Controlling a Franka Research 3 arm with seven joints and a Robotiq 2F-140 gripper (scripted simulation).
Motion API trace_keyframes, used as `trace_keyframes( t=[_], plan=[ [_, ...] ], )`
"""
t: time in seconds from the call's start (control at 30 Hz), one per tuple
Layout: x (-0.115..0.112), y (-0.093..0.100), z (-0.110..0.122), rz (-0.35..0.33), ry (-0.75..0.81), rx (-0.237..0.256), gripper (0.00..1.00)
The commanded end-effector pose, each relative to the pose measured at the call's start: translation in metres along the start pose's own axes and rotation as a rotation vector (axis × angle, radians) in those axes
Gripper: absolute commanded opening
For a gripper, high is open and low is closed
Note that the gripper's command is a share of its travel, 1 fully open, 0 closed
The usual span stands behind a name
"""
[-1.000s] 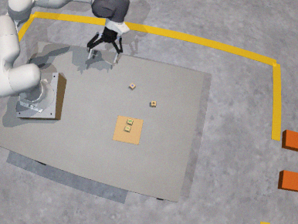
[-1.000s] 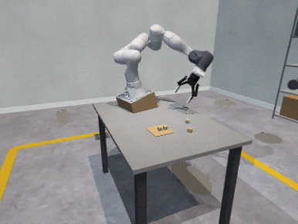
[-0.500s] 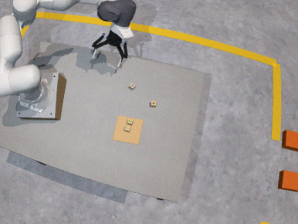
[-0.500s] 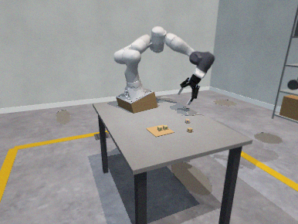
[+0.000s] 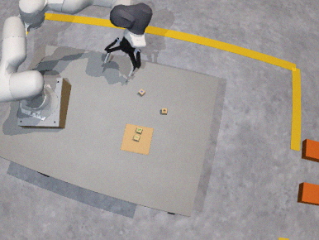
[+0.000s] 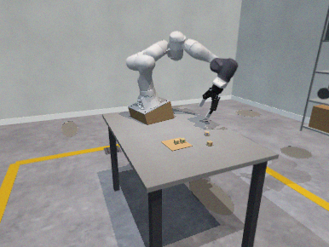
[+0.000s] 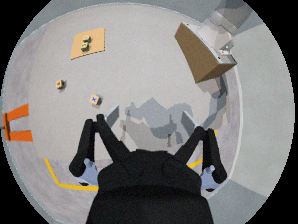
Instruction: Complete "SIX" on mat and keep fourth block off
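1. While the black two-fingered claw (image 5: 121,63) hangs in the upper middle of the top view with its fingers spread wide and nothing between them, every block lies untouched, so the whole task looks yet to be done.
2. Left to right in the top view, two small tan wooden cubes with greenish tops (image 5: 138,134) sit close together on the flat orange square mat (image 5: 145,147) in the centre of the frame; the blue-marked tan cube (image 5: 141,92) lies above them on the grey worktop (image 5: 83,136), and the orange-marked tan cube (image 5: 164,111) lies further right. Both loose cubes are well apart from the mat.
3. Picking the wrong loose cube is the main risk, though the X on the blue-marked one can be read in the wrist view.
4. A cube could go down with its letter on a side or turned wrongly for the reader at the white robot base (image 5: 39,108).
5. The wide claw could nudge the two cubes already on the mat while setting a third beside them, bending the row or shifting the mat.
6. Which end of the row is vacant is hard to judge: the pair's letters are too small to make out.
7. In the wrist view, the dark claw body fills the lower frame and hides the worktop beneath it.
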State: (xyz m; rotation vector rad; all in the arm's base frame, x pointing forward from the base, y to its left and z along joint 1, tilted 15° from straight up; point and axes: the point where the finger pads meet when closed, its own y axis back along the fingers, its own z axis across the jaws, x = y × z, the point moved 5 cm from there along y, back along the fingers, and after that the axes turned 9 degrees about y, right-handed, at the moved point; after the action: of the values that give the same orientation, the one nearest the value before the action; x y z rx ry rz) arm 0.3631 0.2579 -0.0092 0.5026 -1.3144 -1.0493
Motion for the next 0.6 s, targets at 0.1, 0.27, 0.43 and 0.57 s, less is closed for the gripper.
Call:
trace_keyframes(
  t=[0.1, 0.27, 0.43, 0.57],
  plan=[
    [0.002, 0.0, -0.013, -0.033, -0.187, -0.018, 1.0],
    [0.005, 0.0, -0.023, -0.052, -0.272, -0.028, 1.0],
    [0.007, -0.001, -0.029, -0.063, -0.321, -0.034, 1.0],
    [0.01, -0.001, -0.04, -0.082, -0.411, -0.046, 1.0]
  ],
)
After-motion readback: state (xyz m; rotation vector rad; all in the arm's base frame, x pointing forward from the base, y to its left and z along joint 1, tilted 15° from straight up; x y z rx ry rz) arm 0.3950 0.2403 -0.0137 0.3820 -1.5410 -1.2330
